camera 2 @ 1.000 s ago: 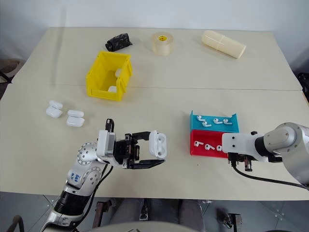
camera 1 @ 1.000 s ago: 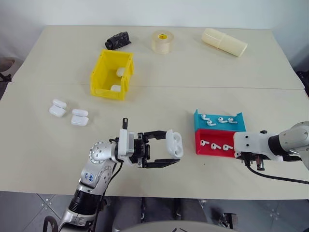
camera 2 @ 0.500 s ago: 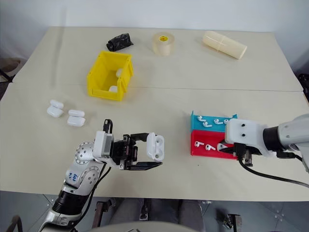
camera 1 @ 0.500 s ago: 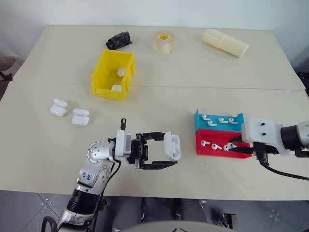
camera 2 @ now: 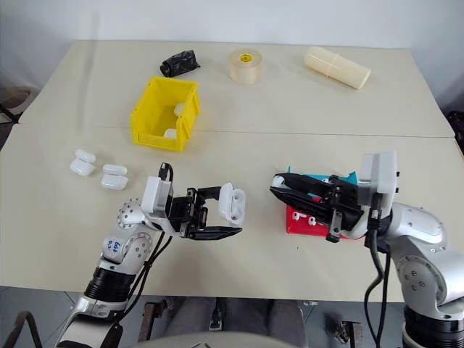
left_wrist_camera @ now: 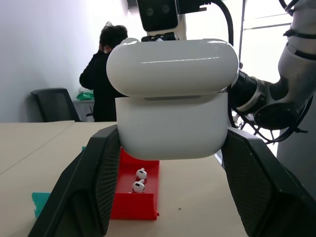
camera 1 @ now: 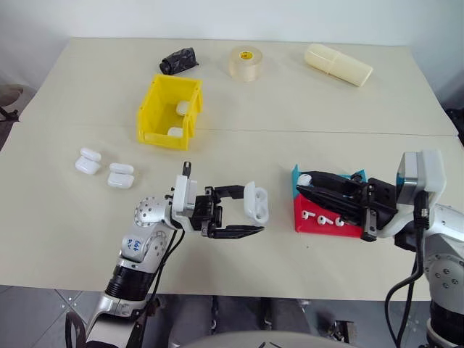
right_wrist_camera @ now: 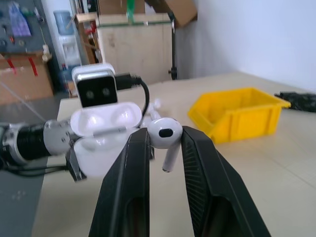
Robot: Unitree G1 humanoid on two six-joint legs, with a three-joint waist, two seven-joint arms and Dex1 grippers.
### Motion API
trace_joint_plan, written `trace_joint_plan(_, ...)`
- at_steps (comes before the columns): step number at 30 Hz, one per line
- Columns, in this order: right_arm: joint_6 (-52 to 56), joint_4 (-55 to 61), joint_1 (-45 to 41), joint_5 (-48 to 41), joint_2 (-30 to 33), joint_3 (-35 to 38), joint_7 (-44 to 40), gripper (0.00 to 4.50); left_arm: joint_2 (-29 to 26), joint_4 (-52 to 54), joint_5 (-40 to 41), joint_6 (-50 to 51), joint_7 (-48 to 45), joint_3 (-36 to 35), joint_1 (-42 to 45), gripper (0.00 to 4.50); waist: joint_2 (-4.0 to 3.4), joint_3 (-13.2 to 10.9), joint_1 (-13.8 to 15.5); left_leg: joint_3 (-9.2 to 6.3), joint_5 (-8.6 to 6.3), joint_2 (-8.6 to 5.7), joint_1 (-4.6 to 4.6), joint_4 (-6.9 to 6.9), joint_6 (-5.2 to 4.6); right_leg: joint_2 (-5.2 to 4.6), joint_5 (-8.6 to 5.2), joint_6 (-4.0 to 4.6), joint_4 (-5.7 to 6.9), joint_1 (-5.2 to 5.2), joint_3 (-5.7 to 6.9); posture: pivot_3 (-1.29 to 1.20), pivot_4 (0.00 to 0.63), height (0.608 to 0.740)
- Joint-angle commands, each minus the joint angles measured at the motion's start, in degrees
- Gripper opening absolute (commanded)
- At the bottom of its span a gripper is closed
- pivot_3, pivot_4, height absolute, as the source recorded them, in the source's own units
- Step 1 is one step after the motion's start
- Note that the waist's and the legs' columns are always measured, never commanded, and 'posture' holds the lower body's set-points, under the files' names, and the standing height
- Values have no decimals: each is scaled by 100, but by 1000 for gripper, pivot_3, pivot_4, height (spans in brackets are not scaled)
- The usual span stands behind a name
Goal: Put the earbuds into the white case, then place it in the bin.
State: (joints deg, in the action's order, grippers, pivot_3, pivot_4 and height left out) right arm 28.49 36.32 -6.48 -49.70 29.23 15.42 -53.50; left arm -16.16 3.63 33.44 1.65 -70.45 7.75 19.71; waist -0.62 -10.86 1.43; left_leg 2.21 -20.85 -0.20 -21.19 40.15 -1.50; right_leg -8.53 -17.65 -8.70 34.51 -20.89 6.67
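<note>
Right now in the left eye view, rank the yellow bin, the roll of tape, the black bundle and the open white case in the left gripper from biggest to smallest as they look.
1. yellow bin
2. roll of tape
3. and 4. black bundle and open white case look alike; the case is nearer the camera, so that order is unsure.

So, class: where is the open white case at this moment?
The open white case is held above the table's near edge in the left end effector, lid facing the right end effector, which holds an earbud.
</note>
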Motion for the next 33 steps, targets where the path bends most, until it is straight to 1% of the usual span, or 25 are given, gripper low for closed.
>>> trace_joint_plan(1, -528, 268, -45, 31, -472, -424, 188, 728, 103, 114, 175, 39, -22, -54, 139, 2742, -2, 1, -5, 1, 0, 0, -1, 0, 0, 0, 0, 0, 1, -3, -1, 0, 150, 740)
trace_joint_plan(7, -1112, 3, 112, 531, -806, -1009, 109, 728, 128, 222, 254, 138, -65, -88, 201, 2742, -2, 1, -7, 3, 0, -2, 0, -1, 0, 1, 0, 0, 4, -5, -4, 0, 150, 740)
trace_joint_plan(19, -1982, -781, 181, 1055, -924, -1465, -185, 728, 138, 474, 288, 347, 32, -48, 166, 2742, -2, 1, -13, 6, 0, -2, 1, -1, 0, 3, 0, 0, 5, -6, -4, 0, 150, 740)
trace_joint_plan(27, -2196, -1101, 100, 1188, -885, -1669, -234, 728, 114, 545, 316, 451, -30, -13, 168, 2742, -2, 1, -12, 6, 0, -2, 0, -1, 0, 2, 0, 1, 7, -8, -6, 0, 150, 740)
trace_joint_plan(33, -2068, -1124, -54, 1102, -840, -1803, -262, 728, 120, 525, 316, 468, -109, 13, 184, 2742, -2, 1, -14, 6, 0, 0, 0, -1, 0, 3, -1, 1, 8, -10, -6, 0, 150, 740)
